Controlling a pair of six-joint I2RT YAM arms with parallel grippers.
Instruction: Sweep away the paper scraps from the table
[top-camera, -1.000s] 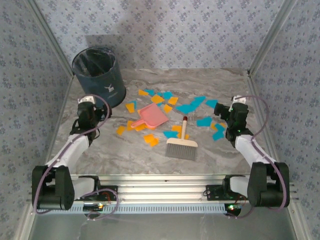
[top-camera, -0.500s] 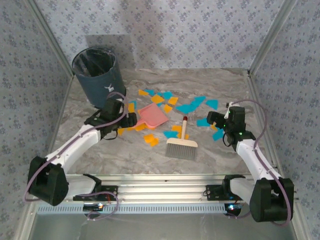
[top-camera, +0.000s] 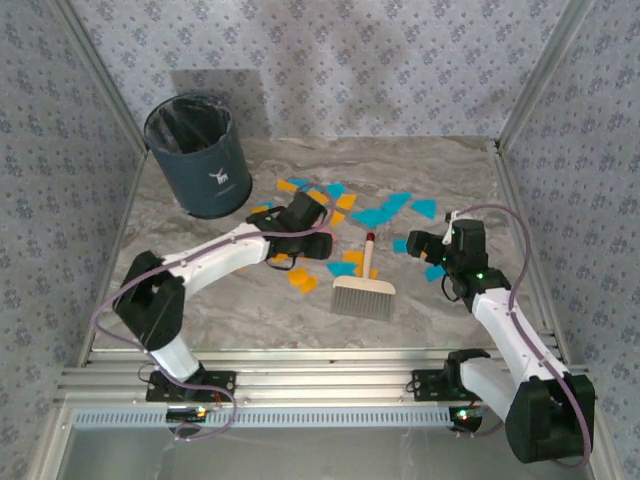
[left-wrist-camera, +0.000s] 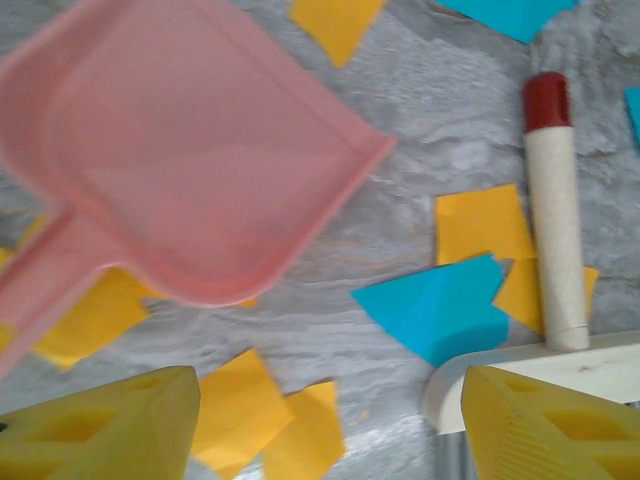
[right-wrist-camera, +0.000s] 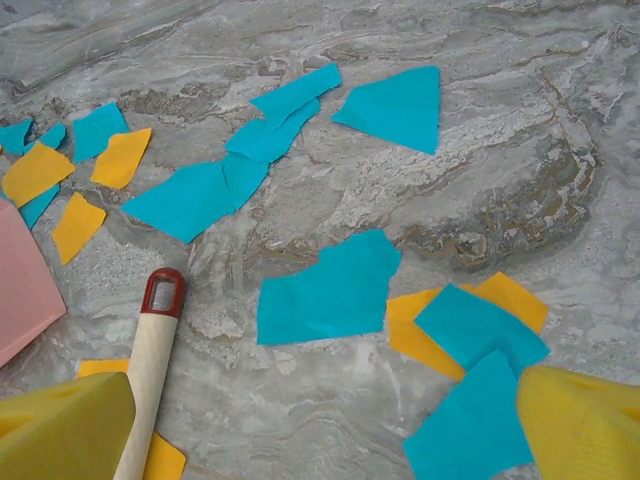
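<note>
1. Desk (top-camera: 440, 165): grey marble-look top w/ an alu frame along the near edge.
2. Left arm (top-camera: 215, 262): reaches diag. from the near-left corner to the desk ctr. Left claw (left-wrist-camera: 330, 392) hangs over the gap betw. dustpan & brush. Its yellow fingers (left-wrist-camera: 100, 425) are apart & clamped on nothing; below them lie scraps & bare desk.
3. Right arm (top-camera: 505, 325): runs up along the right edge & bends in toward the ctr. Right claw (right-wrist-camera: 325, 390) hangs over scraps just right of the brush handle. Its fingers are wide apart & grip nothing.
4. Bin (top-camera: 200, 165): dark blue w/ a black liner, upright at the far-left corner.
5. Brush (top-camera: 365, 282): lies flat near the desk ctr. The pale head faces the near edge; the red-capped handle tip points to the far edge.
6. Dustpan (left-wrist-camera: 190, 150): pink, flat on the desk just left of the brush handle. In the left wrist view its handle runs off toward the left finger, w/ an orange scrap partly under it.
7. Paper scraps (right-wrist-camera: 325, 290): orange & cyan, loose across the desk's middle. They spread from near the bin over toward the right edge. Some lie round the dustpan, a few are tucked under the brush handle, & mostly cyan ones lie right of ctr.
</note>
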